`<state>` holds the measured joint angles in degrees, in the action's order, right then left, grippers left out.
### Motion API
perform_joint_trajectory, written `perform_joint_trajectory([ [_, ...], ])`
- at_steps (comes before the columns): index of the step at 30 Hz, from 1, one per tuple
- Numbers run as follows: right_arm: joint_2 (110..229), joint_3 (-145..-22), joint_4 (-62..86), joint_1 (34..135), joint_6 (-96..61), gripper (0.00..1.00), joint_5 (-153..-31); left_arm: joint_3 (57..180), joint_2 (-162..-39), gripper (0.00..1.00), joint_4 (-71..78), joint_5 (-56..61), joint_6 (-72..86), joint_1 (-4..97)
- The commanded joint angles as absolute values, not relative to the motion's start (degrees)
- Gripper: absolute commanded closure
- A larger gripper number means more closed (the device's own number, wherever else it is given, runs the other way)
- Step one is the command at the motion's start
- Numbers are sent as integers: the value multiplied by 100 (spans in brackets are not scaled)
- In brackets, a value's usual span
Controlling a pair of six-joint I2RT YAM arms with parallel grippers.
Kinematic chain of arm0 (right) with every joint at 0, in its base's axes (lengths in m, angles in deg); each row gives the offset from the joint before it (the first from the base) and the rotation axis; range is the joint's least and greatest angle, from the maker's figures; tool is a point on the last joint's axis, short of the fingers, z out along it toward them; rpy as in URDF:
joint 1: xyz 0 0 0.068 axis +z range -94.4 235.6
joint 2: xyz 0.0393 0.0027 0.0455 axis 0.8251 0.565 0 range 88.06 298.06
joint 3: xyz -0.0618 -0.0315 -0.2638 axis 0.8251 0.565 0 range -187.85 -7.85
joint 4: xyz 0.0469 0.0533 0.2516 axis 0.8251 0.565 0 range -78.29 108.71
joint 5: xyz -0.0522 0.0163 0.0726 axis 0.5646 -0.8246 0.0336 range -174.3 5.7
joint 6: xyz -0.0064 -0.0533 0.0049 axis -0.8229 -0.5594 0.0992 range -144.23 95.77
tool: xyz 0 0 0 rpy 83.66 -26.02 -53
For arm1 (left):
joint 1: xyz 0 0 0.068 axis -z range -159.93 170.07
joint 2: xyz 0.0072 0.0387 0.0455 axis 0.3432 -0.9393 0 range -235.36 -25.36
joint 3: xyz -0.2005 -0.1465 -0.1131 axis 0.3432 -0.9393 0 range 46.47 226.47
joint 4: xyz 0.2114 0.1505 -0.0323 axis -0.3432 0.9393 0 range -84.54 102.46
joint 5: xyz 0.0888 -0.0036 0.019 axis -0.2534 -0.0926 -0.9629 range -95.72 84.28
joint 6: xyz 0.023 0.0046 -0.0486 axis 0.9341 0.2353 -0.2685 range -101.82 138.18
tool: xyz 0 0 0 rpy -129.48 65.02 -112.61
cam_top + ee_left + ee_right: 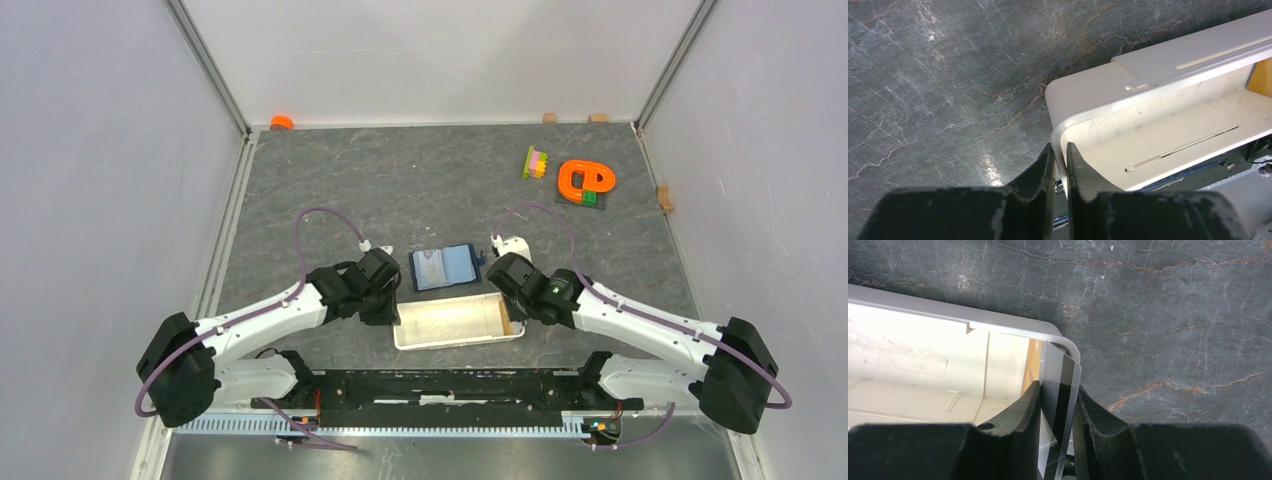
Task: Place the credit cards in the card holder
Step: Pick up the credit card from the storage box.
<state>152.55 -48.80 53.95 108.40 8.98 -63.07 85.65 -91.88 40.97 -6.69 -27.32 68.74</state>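
Note:
The card holder is a dark blue wallet lying open on the table just behind the long white tray. My left gripper is at the tray's left end. In the left wrist view it is shut on the tray's end wall. My right gripper is at the tray's right end. In the right wrist view it is closing on a glossy grey credit card with a dark stripe, standing on edge at the tray's corner. No other card shows clearly.
An orange-tan piece stands inside the tray's right end, also in the left wrist view. Coloured bricks and an orange ring toy lie at the back right. An orange cap lies at the back left. White walls enclose the table.

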Motion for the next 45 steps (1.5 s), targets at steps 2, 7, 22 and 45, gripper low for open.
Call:
perform_joint_trajectory([
  [2,15107,-5244,5886,10842,764,70,-5869,8695,-9219,91,4442,-721,-2338,6876],
  [7,14990,-5229,5823,10842,768,74,-6043,8707,-9234,91,4446,-730,-2340,6876],
  [22,14766,-4747,5251,10837,744,91,-6749,8851,-9324,97,4735,-852,-2244,6876],
  [45,14971,-5739,3436,9903,-482,100,-7336,10145,-8737,0,4474,-625,-1187,6688],
])
